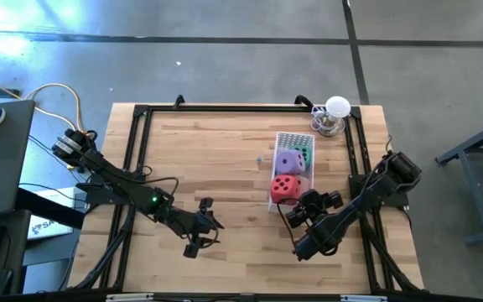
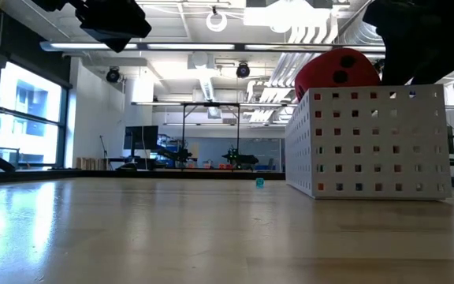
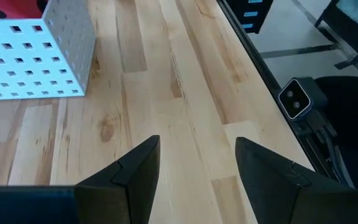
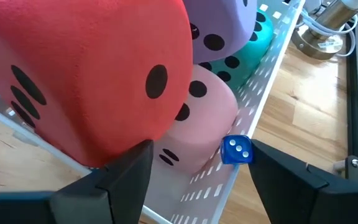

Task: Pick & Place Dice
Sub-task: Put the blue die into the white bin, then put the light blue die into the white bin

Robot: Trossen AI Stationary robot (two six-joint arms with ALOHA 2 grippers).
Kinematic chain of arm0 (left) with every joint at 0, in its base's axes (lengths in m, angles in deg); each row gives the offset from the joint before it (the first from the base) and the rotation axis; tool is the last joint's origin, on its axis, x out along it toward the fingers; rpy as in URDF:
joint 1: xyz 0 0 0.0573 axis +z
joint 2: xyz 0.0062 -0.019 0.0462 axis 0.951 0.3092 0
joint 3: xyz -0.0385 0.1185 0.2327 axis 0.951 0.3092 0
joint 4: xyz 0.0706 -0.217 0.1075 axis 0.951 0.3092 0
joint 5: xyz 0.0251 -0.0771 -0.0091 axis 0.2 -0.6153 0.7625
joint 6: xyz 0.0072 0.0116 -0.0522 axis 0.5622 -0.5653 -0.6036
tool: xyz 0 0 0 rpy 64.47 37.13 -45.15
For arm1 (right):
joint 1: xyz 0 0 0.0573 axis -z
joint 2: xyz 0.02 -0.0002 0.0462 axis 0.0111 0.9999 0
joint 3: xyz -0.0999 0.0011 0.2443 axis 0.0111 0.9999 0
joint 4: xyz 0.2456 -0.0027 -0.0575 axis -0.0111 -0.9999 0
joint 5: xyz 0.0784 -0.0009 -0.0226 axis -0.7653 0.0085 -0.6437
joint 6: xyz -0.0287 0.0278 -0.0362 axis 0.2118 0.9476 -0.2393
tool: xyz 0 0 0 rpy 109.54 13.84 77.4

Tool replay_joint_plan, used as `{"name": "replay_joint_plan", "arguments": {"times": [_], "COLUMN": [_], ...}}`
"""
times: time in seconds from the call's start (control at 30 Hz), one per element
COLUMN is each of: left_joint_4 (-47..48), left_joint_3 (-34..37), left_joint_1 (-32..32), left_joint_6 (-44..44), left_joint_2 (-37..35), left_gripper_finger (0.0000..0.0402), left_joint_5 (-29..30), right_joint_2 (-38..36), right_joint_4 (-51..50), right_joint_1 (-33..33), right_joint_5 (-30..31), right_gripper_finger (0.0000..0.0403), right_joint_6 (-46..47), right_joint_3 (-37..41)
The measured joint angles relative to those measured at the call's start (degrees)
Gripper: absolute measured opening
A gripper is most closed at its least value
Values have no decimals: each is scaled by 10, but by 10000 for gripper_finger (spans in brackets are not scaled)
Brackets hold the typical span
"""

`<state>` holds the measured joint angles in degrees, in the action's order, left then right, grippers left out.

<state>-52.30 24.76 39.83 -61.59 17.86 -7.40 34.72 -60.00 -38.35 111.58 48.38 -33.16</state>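
Note:
A white perforated basket [image 1: 293,139] stands right of the table's middle and holds the dice. The red die [image 1: 286,188] sits highest at its near end, rising over the rim [image 2: 337,69]. The purple die [image 1: 289,161] and green die [image 1: 305,153] lie behind it. The pink die [image 4: 197,124] lies beside the red one. My right gripper [image 1: 303,205] hovers open at the basket's near end, beside the red die [image 4: 86,74]. A tiny blue die [image 4: 236,150] shows between its fingers, at the basket's rim. My left gripper [image 1: 205,223] hangs open over bare table [image 3: 197,168]. My right gripper has one finger [image 4: 129,171] close under the red die's lower edge [image 4: 135,140]. I cannot tell whether it touches the die. The other finger stands clear beside the basket's rim. The tiny blue die lies between them, at the second one's tip.
A metal stand with a white bulb [image 1: 335,113] sits at the far right corner. Black frame rails [image 1: 141,151] run along the table's left, far and right sides. A tiny teal bead [image 2: 259,182] lies on the wood left of the basket. Bare wood spreads across the table's left half.

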Motion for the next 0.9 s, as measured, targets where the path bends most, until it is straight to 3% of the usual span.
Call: {"name": "replay_joint_plan", "arguments": {"times": [0.63,0.9], "left_joint_4": [0,0], "left_joint_3": [0,0], "left_joint_1": [0,5], "left_joint_6": [0,8], "left_joint_2": [0,0], "left_gripper_finger": [203,203], "left_joint_5": [-2,0], "right_joint_2": [-1,-47], "right_joint_4": [17,24], "right_joint_1": [-4,-24], "right_joint_5": [20,18], "right_gripper_finger": [254,254], "right_joint_6": [-46,-48], "right_joint_3": [0,0]}}
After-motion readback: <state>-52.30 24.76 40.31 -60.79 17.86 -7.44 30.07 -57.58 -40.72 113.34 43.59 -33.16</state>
